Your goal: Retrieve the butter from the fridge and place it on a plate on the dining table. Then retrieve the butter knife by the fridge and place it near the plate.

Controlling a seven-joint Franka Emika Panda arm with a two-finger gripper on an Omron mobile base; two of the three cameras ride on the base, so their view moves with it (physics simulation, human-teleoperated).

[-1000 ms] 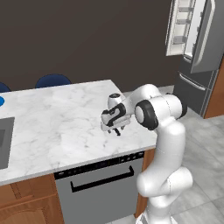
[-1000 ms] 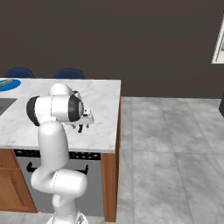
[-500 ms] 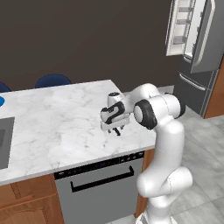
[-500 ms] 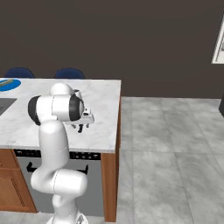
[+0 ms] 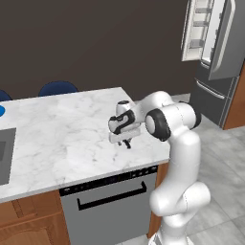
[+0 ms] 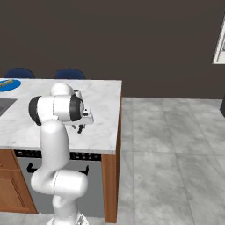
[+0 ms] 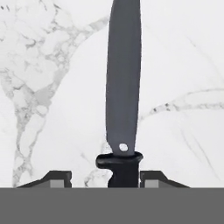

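Butter knife (image 7: 124, 87) blade points away (from hand (image 7: 105, 177)).

1. Light even, flat, rendered look; no visible lamp.
2. Back wall (image 5: 95, 43) dark, unlit; marble dining table (image 5: 62, 129) bright, near washed-out in hand view.
3. Shadows soft, faint.
4. Base views coarse, jagged edges; hand view soft, butter knife (image 7: 124, 87) edges slightly blurred. No glare, no edge distortion.

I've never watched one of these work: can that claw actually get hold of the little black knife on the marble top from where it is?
Probably yes: the gripper hangs right over the butter knife, a fingertip either side of its handle, with nothing between.
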